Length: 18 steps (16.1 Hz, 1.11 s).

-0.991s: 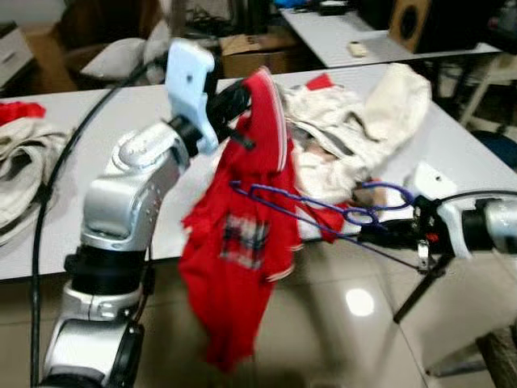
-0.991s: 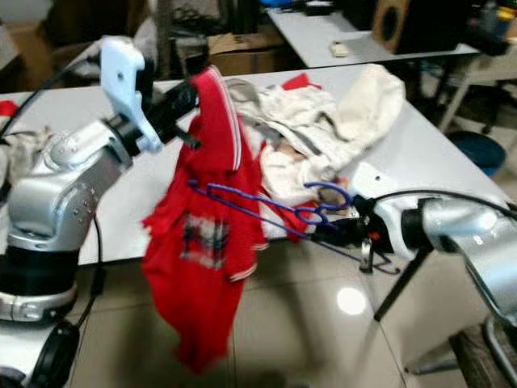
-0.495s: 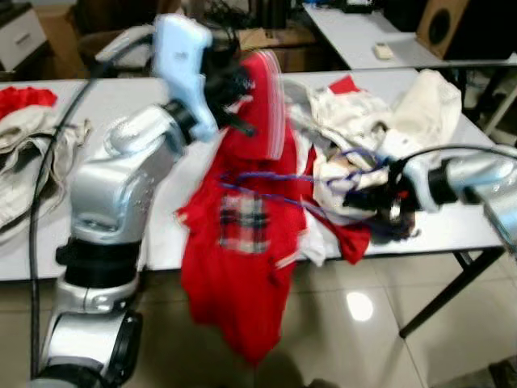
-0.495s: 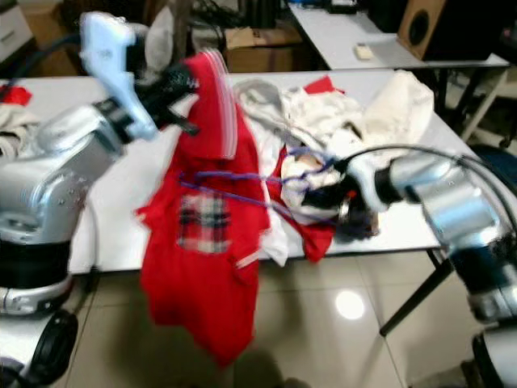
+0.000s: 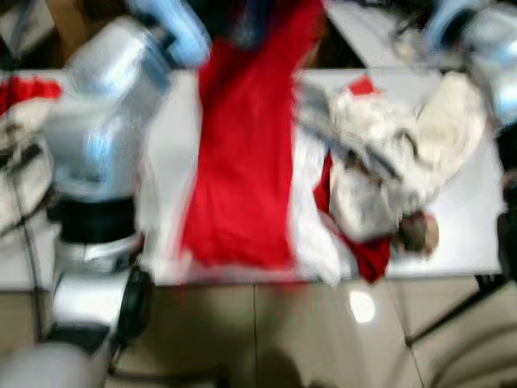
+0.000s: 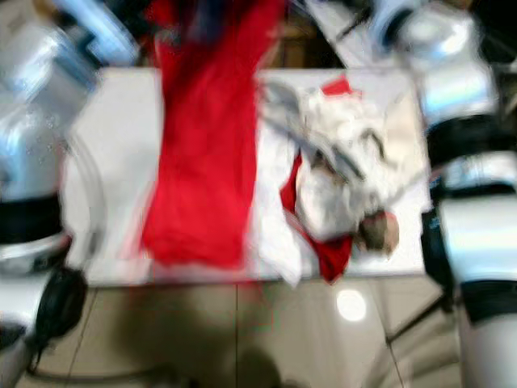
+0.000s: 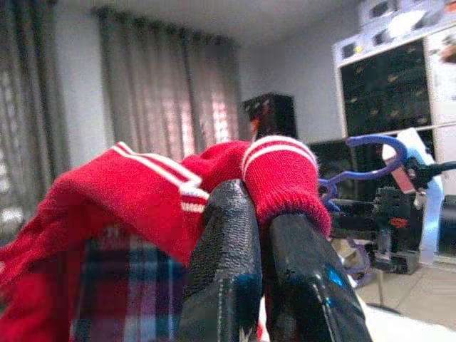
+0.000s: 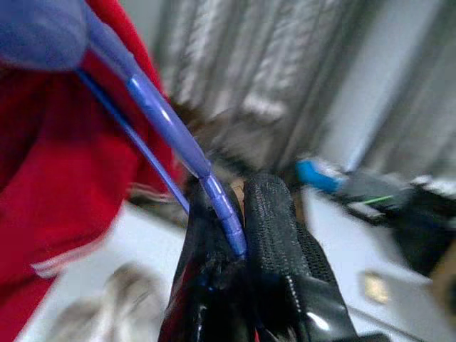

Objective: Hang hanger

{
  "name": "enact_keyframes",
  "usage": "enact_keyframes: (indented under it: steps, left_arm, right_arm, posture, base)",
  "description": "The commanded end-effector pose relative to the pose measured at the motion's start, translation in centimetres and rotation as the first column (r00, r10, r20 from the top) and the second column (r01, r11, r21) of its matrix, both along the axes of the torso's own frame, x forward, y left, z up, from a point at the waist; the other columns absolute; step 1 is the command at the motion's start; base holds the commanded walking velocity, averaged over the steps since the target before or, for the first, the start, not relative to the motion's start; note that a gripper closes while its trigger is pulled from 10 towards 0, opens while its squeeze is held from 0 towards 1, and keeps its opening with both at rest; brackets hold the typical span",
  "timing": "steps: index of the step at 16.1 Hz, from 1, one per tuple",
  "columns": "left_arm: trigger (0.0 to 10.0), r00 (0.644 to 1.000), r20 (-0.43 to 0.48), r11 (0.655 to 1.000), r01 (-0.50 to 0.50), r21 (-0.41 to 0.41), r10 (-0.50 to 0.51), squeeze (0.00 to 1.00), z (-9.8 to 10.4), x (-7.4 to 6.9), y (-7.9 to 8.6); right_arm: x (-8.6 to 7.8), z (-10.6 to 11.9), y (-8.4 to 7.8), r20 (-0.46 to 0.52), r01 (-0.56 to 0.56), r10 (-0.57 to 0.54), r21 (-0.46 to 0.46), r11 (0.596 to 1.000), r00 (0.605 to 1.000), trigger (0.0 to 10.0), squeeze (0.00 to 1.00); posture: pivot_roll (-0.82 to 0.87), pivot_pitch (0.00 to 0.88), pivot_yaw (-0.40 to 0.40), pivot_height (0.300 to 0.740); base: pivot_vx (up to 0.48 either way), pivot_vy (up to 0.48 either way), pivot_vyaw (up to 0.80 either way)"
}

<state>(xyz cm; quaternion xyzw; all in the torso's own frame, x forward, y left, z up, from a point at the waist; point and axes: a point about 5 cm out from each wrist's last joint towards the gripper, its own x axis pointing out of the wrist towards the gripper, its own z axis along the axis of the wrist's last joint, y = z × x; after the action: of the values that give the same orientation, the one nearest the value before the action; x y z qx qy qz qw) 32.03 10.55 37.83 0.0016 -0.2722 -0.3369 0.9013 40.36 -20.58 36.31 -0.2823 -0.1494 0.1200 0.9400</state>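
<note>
1. The left gripper is clenched on the red shirt, its two black fingers pinching a ribbed, white-striped edge of the knit, probably collar or cuff. Holding it by that edge lets the rest of the cloth fall free, which suits a garment meant to go up on a hanger.

2. The right gripper is clenched on the blue hanger, the thin wire nipped between its pads. The left wrist view shows the hanger's curved hook raised beside the shirt, so hanger and garment are close together and both held high.

3. In the head views the shirt hangs as a long red sheet in front of the white table, its top running out of the upper edge of the picture. Both head views are badly blurred, so I cannot tell whether the hanger already sits inside the shirt.

4. The shirt is soft and limp, with a plaid panel visible from the left wrist; it will sag and swing. The hanger is stiff, smooth, slender wire, and judging by the narrow grip it could twist between the pads.

5. On the table lie a crumpled cream garment and another red cloth hanging over the near edge, both loose and rumpled.
</note>
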Motion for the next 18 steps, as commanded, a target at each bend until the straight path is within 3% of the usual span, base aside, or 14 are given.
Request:
enact_keyframes:
  steps: [1,2,4,5,6,7,8,9,10,12,13,14,18]
  left_arm:
    - [10.0,0.998,0.051,0.999,-0.022,-0.023,0.024,0.00,1.2,-0.1,0.7]
    - [10.0,0.997,0.079,0.999,-0.023,-0.038,0.026,0.00,2.1,-0.1,0.7]
    - [10.0,0.997,0.070,1.000,-0.023,-0.018,0.024,0.00,1.8,0.1,0.5]
    - [10.0,0.999,0.031,0.999,-0.032,-0.001,0.033,0.00,0.5,0.3,0.2]
    - [10.0,0.999,-0.011,0.999,-0.043,0.019,0.043,0.00,-0.9,0.5,-0.1]
    - [10.0,0.997,-0.049,0.997,-0.059,0.046,0.061,0.00,-2.2,0.7,-0.4]
    - [10.0,0.988,-0.126,0.992,-0.071,0.107,0.084,0.00,-5.1,0.8,-0.8]
    - [10.0,0.982,-0.157,0.987,-0.085,0.134,0.106,0.00,-6.5,0.9,-0.7]
    - [10.0,0.963,-0.242,0.979,-0.076,0.190,0.122,0.00,-9.5,0.8,-0.7]
    - [10.0,0.936,-0.312,0.960,-0.079,0.267,0.164,0.00,-12.5,0.4,-0.4]
    - [10.0,0.917,-0.343,0.942,-0.089,0.324,0.204,0.00,-14.3,0.3,-0.1]
    - [10.0,0.911,-0.347,0.940,-0.104,0.326,0.222,0.00,-14.6,0.6,0.1]
    - [10.0,0.846,-0.373,0.902,-0.250,0.353,0.380,0.00,-16.4,4.2,1.9]
  right_arm:
    - [-0.2,1.9,-0.5,0.092,0.041,-0.048,0.080,0.996,0.995,10.0,0.00]
    - [-0.7,3.4,-0.8,0.198,0.059,-0.080,0.109,0.992,0.977,10.0,0.00]
    - [-0.5,2.1,0.3,0.148,-0.074,0.061,0.084,0.994,0.987,10.0,0.00]
    - [-0.5,-1.4,1.5,-0.004,-0.226,0.226,-0.030,0.974,0.974,10.0,0.00]
    - [-1.2,-5.4,2.4,-0.176,-0.396,0.372,-0.132,0.909,0.912,10.0,0.00]
    - [-2.0,-8.1,2.5,-0.259,-0.462,0.411,-0.177,0.869,0.874,10.0,0.00]
    - [-3.8,-11.6,2.3,-0.363,-0.541,0.460,-0.159,0.826,0.810,10.0,0.00]
    - [-4.6,-12.8,2.2,-0.396,-0.561,0.470,-0.154,0.813,0.789,10.0,0.00]
    - [-6.2,-14.6,1.5,-0.460,-0.594,0.478,-0.143,0.792,0.748,10.0,0.00]
    - [-8.8,-15.7,0.8,-0.536,-0.650,0.507,-0.106,0.753,0.675,10.0,0.00]
    - [-11.0,-16.0,0.0,-0.590,-0.676,0.509,-0.087,0.732,0.627,10.0,0.00]
    - [-11.7,-16.0,-0.2,-0.608,-0.681,0.504,-0.084,0.728,0.613,10.0,0.00]
    - [-15.5,-16.3,-2.1,-0.745,-0.705,0.426,-0.083,0.705,0.514,10.0,0.00]
  posture:
    - [-0.06,0.000,0.001,0.740]
    - [-0.06,0.000,0.011,0.740]
    - [-0.07,0.000,0.024,0.740]
    - [-0.07,0.000,0.030,0.740]
    - [-0.08,0.000,0.031,0.740]
    - [-0.07,0.000,0.030,0.740]
    - [-0.07,0.000,0.033,0.740]
    - [-0.08,0.000,0.036,0.740]
    - [-0.08,0.000,0.036,0.740]
    - [-0.08,0.000,0.042,0.740]
    - [-0.08,0.000,0.042,0.740]
    - [-0.08,0.000,0.042,0.740]
    - [-0.09,0.000,0.051,0.740]
  base:
    - [0.326,0.000,0.00]
    - [0.322,0.000,0.00]
    - [0.324,0.000,0.00]
    - [0.315,0.000,0.00]
    - [0.322,0.000,0.00]
    - [0.315,0.000,0.00]
    - [0.285,0.000,0.00]
    - [0.285,0.000,0.00]
    - [0.251,0.000,0.00]
    - [0.000,0.000,0.00]
    - [0.000,0.000,0.00]
    - [0.000,0.000,0.00]
    - [0.000,0.000,0.00]
